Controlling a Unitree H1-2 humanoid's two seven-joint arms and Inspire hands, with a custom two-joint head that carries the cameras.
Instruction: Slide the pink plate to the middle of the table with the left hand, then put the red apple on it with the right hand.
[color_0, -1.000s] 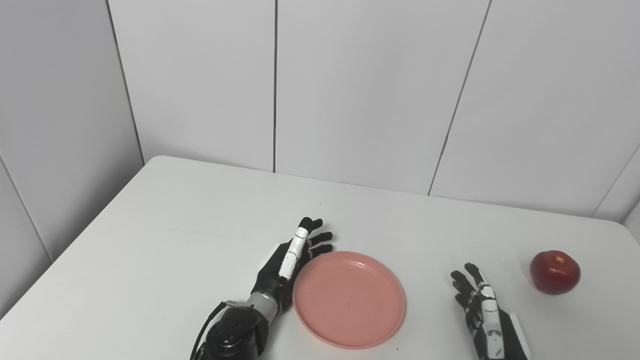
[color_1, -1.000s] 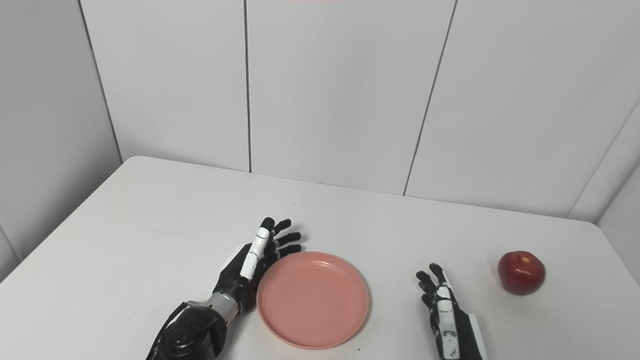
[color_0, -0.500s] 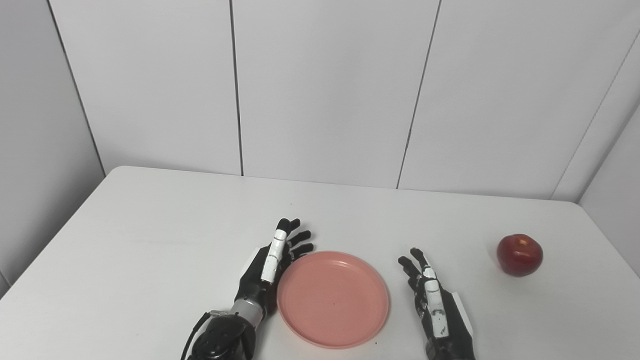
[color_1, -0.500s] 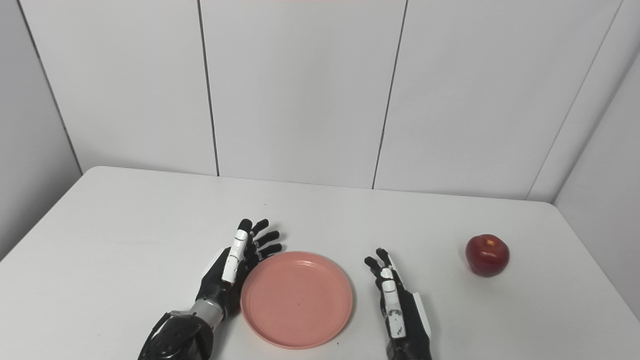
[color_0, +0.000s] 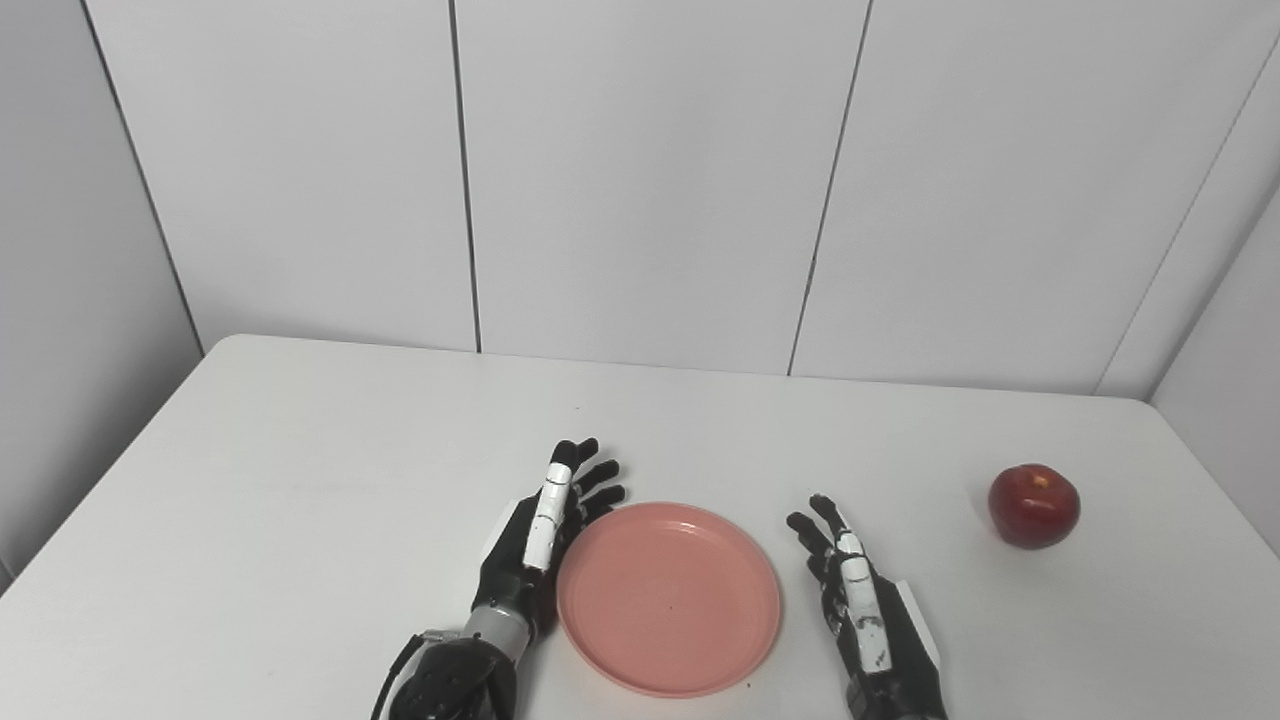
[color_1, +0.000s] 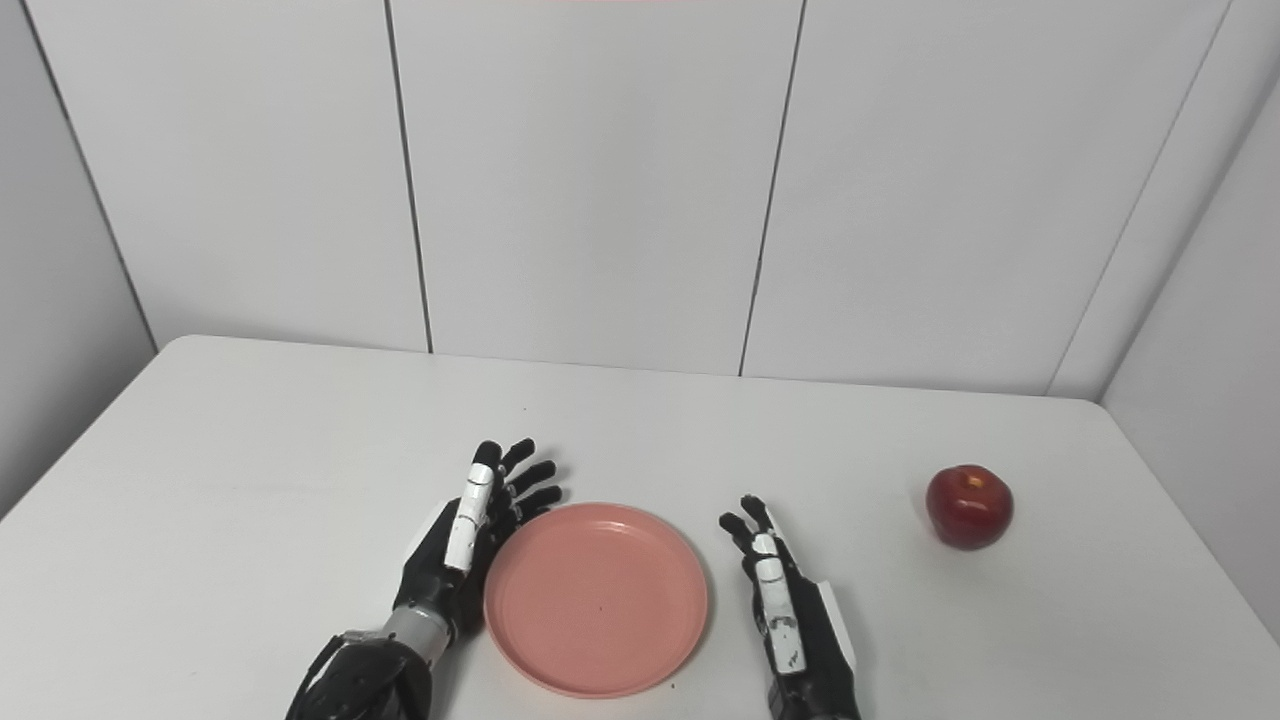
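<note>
A pink plate (color_0: 668, 596) lies flat near the table's front, about the middle. My left hand (color_0: 545, 525) is open, on edge, its fingers against the plate's left rim. My right hand (color_0: 860, 610) is open and empty, resting just right of the plate, not touching it. A red apple (color_0: 1033, 505) stands upright far to the right, well apart from both hands. The plate (color_1: 596, 598), the apple (color_1: 968, 506), the left hand (color_1: 470, 530) and the right hand (color_1: 785, 615) show the same way in the right eye view.
The white table (color_0: 300, 480) meets grey wall panels at the back and on both sides. Its right edge (color_0: 1215, 480) runs some way to the right of the apple. Nothing else stands on the table.
The camera has swung right, shifting the whole picture left. The right hand has moved in closer to the plate's right side. The left hand has slid the plate slightly to the right; the apple keeps its place.
</note>
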